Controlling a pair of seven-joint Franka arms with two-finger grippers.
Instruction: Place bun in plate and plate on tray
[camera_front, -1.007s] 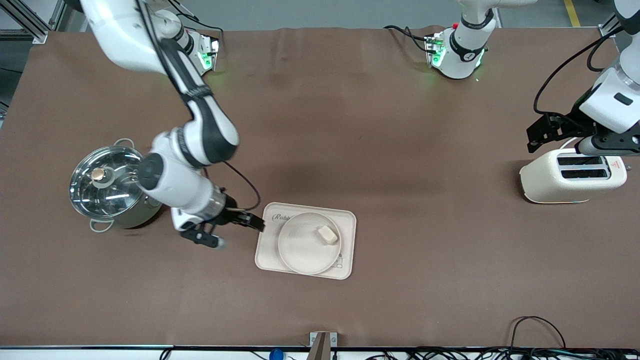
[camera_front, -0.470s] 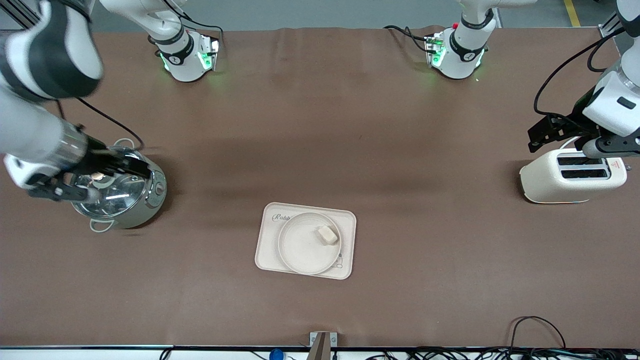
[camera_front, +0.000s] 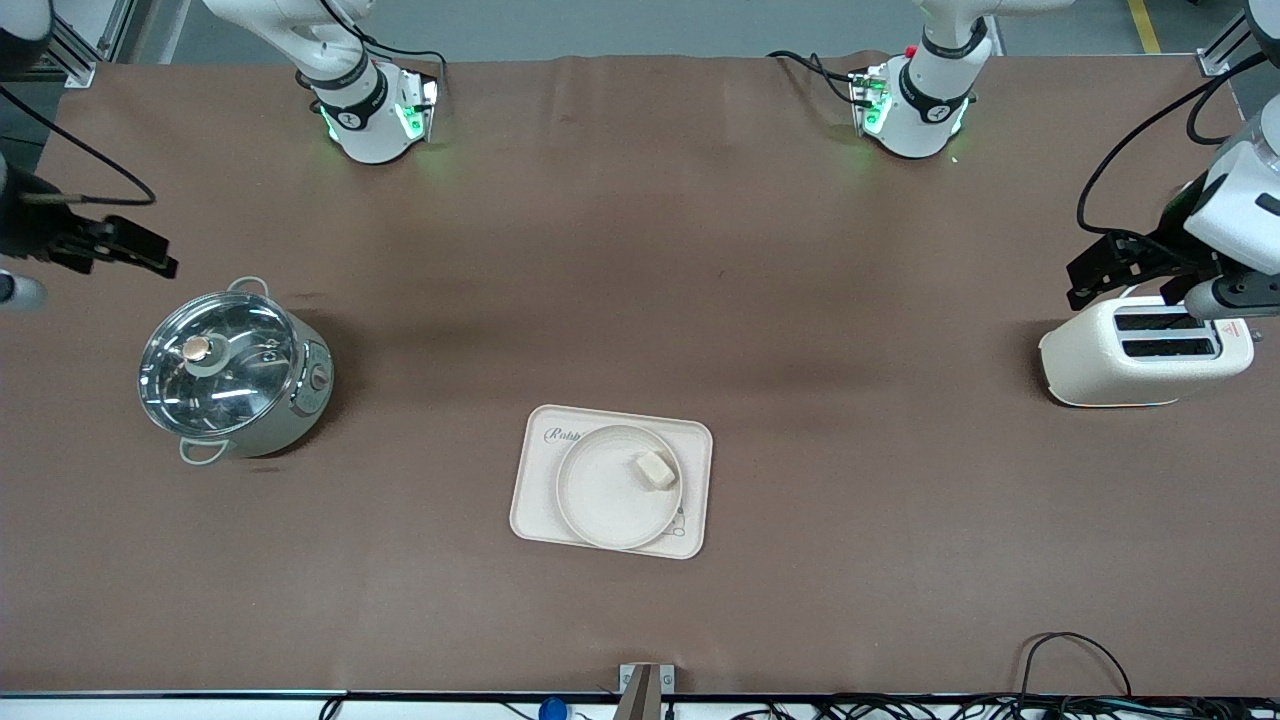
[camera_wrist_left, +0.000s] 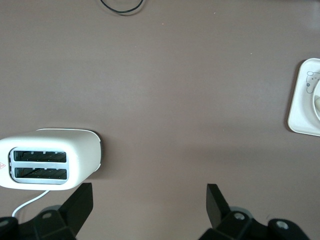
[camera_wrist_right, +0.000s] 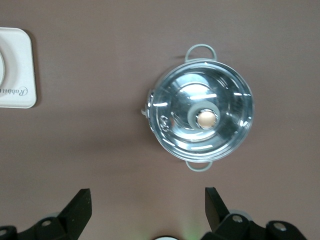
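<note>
Right gripper (camera_front: 130, 250) empty, fingers spread, over the right arm's end of the bench by the lidded pot (camera_front: 232, 372); left gripper (camera_front: 1125, 268) likewise, waiting over the toaster (camera_front: 1145, 350); bun (camera_front: 655, 469) in plate (camera_front: 600, 490) on tray (camera_front: 695, 440) near the front edge; task judged complete, best left undisturbed.

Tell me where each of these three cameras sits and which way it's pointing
Front view: high across the table, facing both bases; shows the bun in the plate on the tray, plus both arms.
Left wrist view: looks down past the open left gripper at the toaster.
Right wrist view: looks down past the open right gripper at the pot.
Both wrist views share a tray edge.
</note>
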